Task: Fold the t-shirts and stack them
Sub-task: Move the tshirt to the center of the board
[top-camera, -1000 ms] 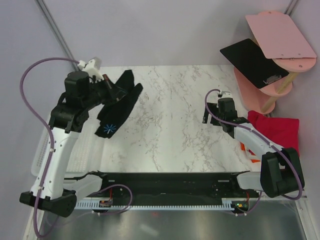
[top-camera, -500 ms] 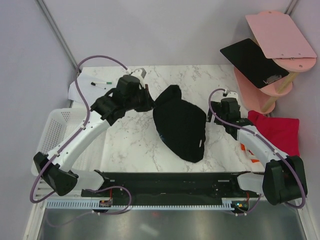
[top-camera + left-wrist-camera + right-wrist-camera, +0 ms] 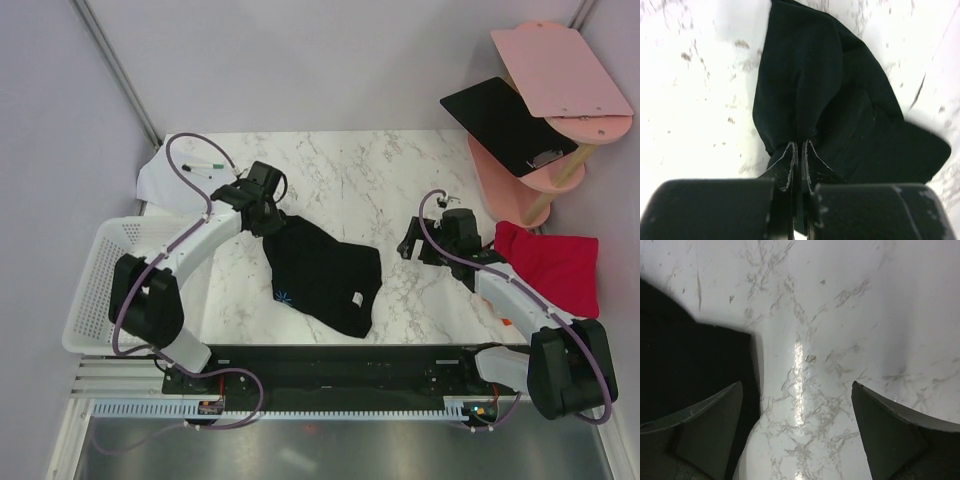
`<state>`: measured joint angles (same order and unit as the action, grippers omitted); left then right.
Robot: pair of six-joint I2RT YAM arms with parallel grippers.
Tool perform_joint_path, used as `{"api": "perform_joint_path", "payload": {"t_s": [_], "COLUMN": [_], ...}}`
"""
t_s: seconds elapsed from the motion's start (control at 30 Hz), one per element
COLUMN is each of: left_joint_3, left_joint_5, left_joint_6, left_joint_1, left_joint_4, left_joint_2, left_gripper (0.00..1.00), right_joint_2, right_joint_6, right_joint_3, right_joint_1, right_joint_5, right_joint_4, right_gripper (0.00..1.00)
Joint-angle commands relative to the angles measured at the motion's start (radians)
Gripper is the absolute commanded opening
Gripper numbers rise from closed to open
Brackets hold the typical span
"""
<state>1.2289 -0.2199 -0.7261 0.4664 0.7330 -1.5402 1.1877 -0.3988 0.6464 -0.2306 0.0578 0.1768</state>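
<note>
The black t-shirt point(image 3: 325, 272) lies crumpled on the marble table point(image 3: 340, 180), spread from its upper left corner toward the lower right. My left gripper point(image 3: 272, 222) is shut on that upper left corner; the left wrist view shows the cloth point(image 3: 840, 100) bunched between its closed fingers point(image 3: 789, 160). My right gripper point(image 3: 410, 243) is open and empty over bare marble, just right of the shirt, whose edge point(image 3: 695, 365) shows beside its left finger point(image 3: 705, 425). A folded crimson red shirt point(image 3: 555, 262) lies at the right edge.
A white basket point(image 3: 100, 290) sits at the left edge. A white paper sheet point(image 3: 170, 175) with a marker point(image 3: 205, 166) lies at the back left. A pink shelf stand point(image 3: 545, 120) at the back right holds a flat black board point(image 3: 500, 120).
My left arm swung the black shirt from the far left out over the table, then drew back left and lowered it onto the marble. The right gripper shifted slightly toward the near side.
</note>
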Motion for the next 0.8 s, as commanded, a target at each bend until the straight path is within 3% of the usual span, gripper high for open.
{"api": "perform_joint_path", "payload": {"t_s": [0.0,0.07,0.1,0.13,0.17,0.27,0.43,0.57,0.73,0.77], "left_joint_3": [0.119,0.138,0.145,0.153,0.152,0.123,0.081,0.063,0.064,0.066], "left_joint_5": [-0.049,0.002,0.026,0.036,0.042,0.031,0.017,0.002,-0.026,-0.027], "left_joint_6": [-0.035,-0.024,-0.009,0.005,0.019,0.033,0.054,0.08,0.099,0.105], "left_joint_1": [-0.057,-0.086,-0.094,-0.095,-0.095,-0.095,-0.095,-0.095,-0.097,-0.097], "left_joint_4": [0.0,0.003,0.003,0.006,0.008,0.006,0.009,0.014,0.031,0.034], "left_joint_2": [-0.104,-0.155,-0.17,-0.184,-0.193,-0.173,-0.08,-0.017,0.054,0.06], "left_gripper": [0.02,0.06,0.16,0.41,0.99,1.0,1.0,1.0,1.0,1.0], "right_joint_2": [-0.005,0.007,0.027,0.039,0.049,0.062,0.134,0.239,0.329,0.337], "right_joint_6": [-0.103,-0.152,-0.164,-0.173,-0.185,-0.204,-0.247,-0.272,-0.284,-0.284], "right_joint_3": [-0.066,-0.1,-0.108,-0.111,-0.113,-0.114,-0.116,-0.111,-0.108,-0.105], "right_joint_1": [0.002,-0.003,-0.013,-0.024,-0.035,-0.094,-0.182,-0.226,-0.266,-0.269], "right_joint_5": [0.203,0.261,0.276,0.287,0.292,0.278,0.237,0.208,0.171,0.165], "right_joint_4": [-0.112,-0.169,-0.21,-0.226,-0.241,-0.267,-0.309,-0.352,-0.384,-0.393], "right_gripper": [0.95,0.9,0.9,0.9,0.91,0.97,0.96,0.86,0.82,0.76]}}
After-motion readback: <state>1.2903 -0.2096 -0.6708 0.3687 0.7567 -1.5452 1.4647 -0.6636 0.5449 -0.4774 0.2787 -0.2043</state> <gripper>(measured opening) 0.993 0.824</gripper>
